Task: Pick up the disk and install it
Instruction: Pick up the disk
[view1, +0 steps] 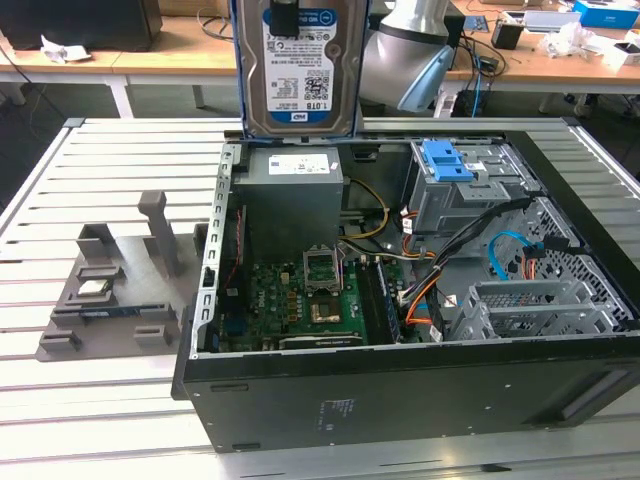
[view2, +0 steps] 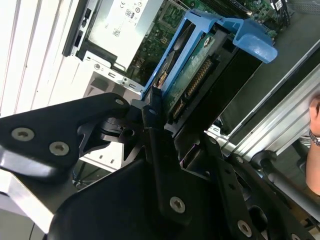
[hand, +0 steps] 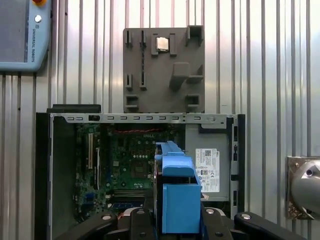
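Holding the disk (view1: 300, 60) clenched in my fingers (view2: 150, 117) above the open case (view1: 400, 400), I judge any tilt could jam it on the drive cage (view1: 530, 310), or loose cables (view1: 478, 228) could block it.

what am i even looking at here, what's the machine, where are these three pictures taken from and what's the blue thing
It is one robot arm working over an open computer case that sits on a slatted metal table. The exterior view comes from a camera standing off the arm. Both wrist views come from cameras riding on the arm, looking past its gripper. The gripper is shut on the disk, a silver hard drive clipped in a blue plastic frame, and holds it up over the open case. On the exterior view's left, a grey holder lies on the table with a small silver chip in it.
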